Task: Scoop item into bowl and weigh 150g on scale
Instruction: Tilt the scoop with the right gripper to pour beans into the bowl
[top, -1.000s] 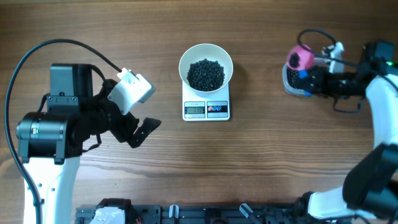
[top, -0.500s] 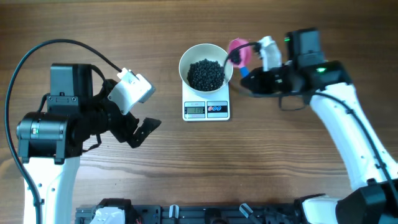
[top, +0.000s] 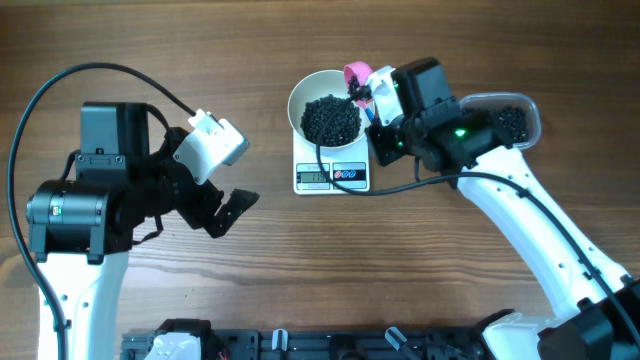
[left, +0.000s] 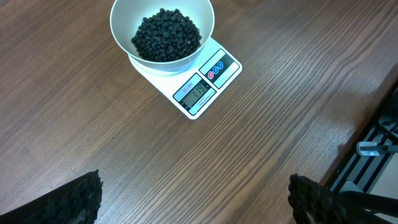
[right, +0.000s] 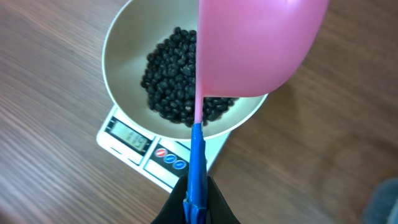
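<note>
I hold my right gripper (right: 196, 205) clamped on the pink scoop (right: 255, 43), over the right rim of the bowl (top: 299, 92) of beans (top: 331, 119), on the scale (top: 331, 177), my left gripper (left: 196, 202) spread apart at left

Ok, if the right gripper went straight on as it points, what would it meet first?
The right gripper holds a pink scoop at the white bowl's edge. Straight on, the scoop would probably meet the bowl's rim or the beans first; height unclear.

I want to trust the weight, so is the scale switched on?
On. The scale shows dark digits on its display, beside the white bowl holding black beans; the reading is too blurred to tell.
</note>
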